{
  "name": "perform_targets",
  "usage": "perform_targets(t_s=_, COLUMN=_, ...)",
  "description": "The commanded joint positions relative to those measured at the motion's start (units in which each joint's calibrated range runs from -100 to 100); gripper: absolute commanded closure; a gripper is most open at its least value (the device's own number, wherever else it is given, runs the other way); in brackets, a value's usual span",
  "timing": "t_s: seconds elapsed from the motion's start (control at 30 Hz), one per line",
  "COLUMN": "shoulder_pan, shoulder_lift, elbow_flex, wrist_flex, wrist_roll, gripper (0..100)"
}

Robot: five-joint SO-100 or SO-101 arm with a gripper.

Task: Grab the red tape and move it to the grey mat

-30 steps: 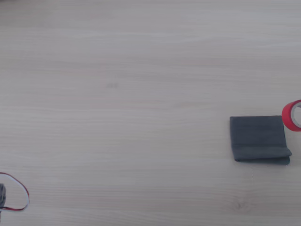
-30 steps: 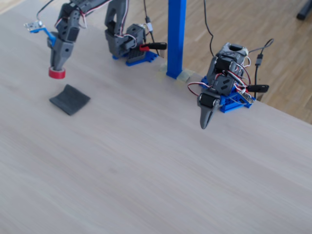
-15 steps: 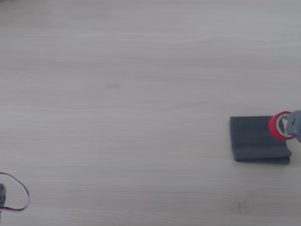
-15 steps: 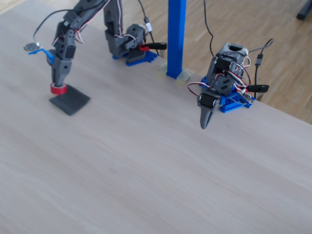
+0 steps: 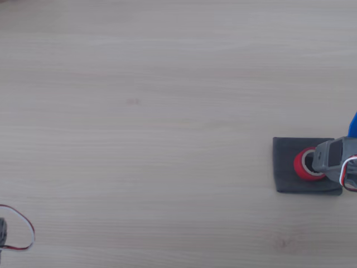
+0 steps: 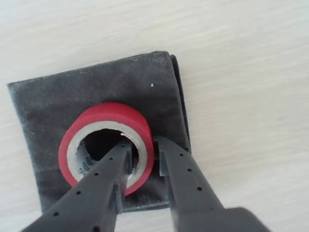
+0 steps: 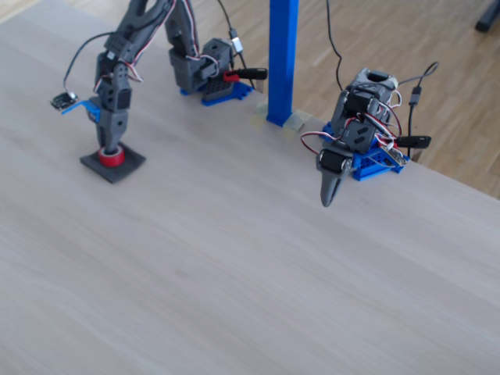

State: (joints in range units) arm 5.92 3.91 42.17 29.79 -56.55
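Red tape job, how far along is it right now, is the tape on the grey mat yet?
Nearly finished. The red tape already sits on the grey mat, well inside its edges. The gripper is at the roll, one finger inside the core and one outside the wall, so it looks shut on it. What's left is to open and lift clear.

Bare table [image 5: 139,111] all round grey mat [image 5: 287,164]; second arm [image 7: 348,148] well apart, seemingly.

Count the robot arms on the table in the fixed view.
2: one arm at far left, its gripper on the red tape; an idle second arm at right.
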Motion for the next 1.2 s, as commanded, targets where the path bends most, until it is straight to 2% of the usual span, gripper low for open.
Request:
perform_targets(t_s=0.0, shoulder_pan=-1.77, shoulder_lift=-0.14, elbow_flex=-0.91, wrist_flex=-0.36, wrist_roll=0.19, gripper=89)
perform_targets(t_s=0.13, shoulder_pan=-2.58, shoulder_lift=-0.97, elbow_flex=-1.0, wrist_flex=-0.36, wrist_roll=1.23, gripper=80)
perform_targets(t_s=0.47, shoulder_pan=-3.21, shoulder_lift=-12.26, elbow_flex=-0.91, wrist_flex=-0.36, wrist_roll=2.54, gripper=73)
perform_targets(t_s=0.73, shoulder_pan=-5.2, shoulder_lift=-25.62, elbow_flex=-0.19, wrist_flex=-0.27, wrist_roll=2.23, gripper=74)
perform_targets(t_s=0.9, shoulder_pan=-6.64, shoulder_lift=-33.51, elbow_flex=2.34, wrist_flex=0.23, wrist_roll=2.12, gripper=85)
perform_targets(t_s=1.17, shoulder_pan=-7.36, shoulder_lift=-48.45, elbow_flex=15.81, wrist_flex=0.32, wrist_roll=2.02, gripper=93)
